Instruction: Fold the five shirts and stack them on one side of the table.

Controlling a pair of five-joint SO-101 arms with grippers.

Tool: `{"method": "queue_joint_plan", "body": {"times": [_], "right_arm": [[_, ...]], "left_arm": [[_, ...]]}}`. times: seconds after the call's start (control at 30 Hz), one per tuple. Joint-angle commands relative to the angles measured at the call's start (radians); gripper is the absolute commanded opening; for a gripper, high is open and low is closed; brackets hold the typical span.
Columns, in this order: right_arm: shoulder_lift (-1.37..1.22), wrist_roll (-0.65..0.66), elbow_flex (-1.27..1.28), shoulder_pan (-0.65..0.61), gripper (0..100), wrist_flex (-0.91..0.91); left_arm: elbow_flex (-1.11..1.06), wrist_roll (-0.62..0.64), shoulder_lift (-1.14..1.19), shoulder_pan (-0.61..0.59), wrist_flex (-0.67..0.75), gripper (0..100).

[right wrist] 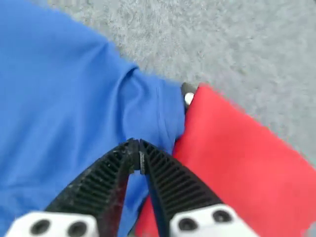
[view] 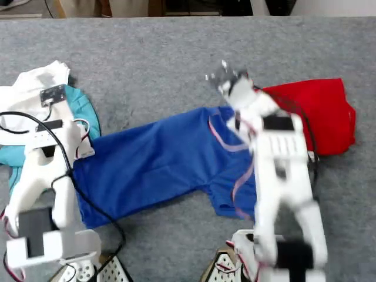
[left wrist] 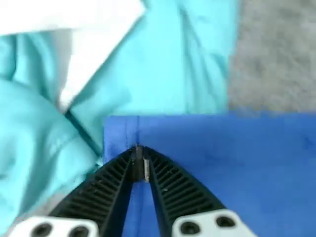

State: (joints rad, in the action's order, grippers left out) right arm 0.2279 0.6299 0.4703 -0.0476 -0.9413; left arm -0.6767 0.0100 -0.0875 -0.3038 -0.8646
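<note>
A blue shirt [view: 158, 158] lies spread across the middle of the grey table [view: 153, 53]. My left gripper [left wrist: 139, 163] is shut on its hemmed edge [left wrist: 123, 131], at the shirt's left end [view: 77, 154] in the high view. My right gripper [right wrist: 138, 157] is shut on the blue shirt [right wrist: 59, 94] at its right end, close to a folded red shirt [right wrist: 237, 158]. In the high view the right arm [view: 276, 147] covers that spot. A teal shirt [left wrist: 163, 54] and a white shirt [left wrist: 74, 19] lie bunched beyond the left gripper.
The red shirt [view: 320, 111] sits at the table's right side, with the teal shirt [view: 85, 108] and the white shirt [view: 35, 82] piled at the left. A small dark object [right wrist: 188, 93] pokes out between blue and red cloth. Bare grey table runs along the far side.
</note>
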Motion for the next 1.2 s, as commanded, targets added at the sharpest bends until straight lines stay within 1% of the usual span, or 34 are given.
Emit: {"method": "queue_joint_plan", "body": {"times": [0.0, 0.17, 0.3, 0.4, 0.53, 0.67, 0.73, 0.83, 0.93, 1.07, 1.17], "right_arm": [[-0.254, -0.014, -0.213, -0.012, 0.3, 0.021], [-0.512, -0.014, -0.421, 0.062, 0.3, 0.015], [-0.615, -0.011, -0.575, 0.133, 0.3, -0.074], [-0.618, -0.011, -0.667, 0.163, 0.3, -0.140], [-0.576, -0.006, -0.766, 0.157, 0.3, -0.241], [-0.483, -0.005, -0.839, 0.120, 0.3, -0.353], [-0.414, 0.029, -0.849, 0.093, 0.3, -0.420], [-0.289, 0.114, -0.825, 0.054, 0.2, -0.535], [-0.148, 0.215, -0.736, 0.038, 0.2, -0.624], [0.056, 0.377, -0.496, 0.058, 0.3, -0.678], [0.208, 0.500, -0.252, 0.081, 0.5, -0.680]], "left_arm": [[-0.002, 0.028, 0.041, -0.074, 0.068, 2], [0.005, 0.020, 0.051, -0.124, 0.080, 2], [0.003, 0.020, 0.051, -0.120, 0.074, 2], [-0.003, 0.018, 0.042, -0.120, 0.072, 2], [-0.005, 0.018, 0.013, -0.120, 0.064, 2], [0.006, 0.017, -0.062, -0.103, -0.015, 2], [0.005, -0.012, -0.128, -0.077, -0.071, 2], [-0.005, -0.080, -0.252, -0.014, -0.153, 2], [-0.005, -0.109, -0.394, 0.020, -0.219, 2], [-0.011, -0.106, -0.530, 0.017, -0.255, 2], [-0.060, -0.107, -0.564, 0.015, -0.238, 2]]}}
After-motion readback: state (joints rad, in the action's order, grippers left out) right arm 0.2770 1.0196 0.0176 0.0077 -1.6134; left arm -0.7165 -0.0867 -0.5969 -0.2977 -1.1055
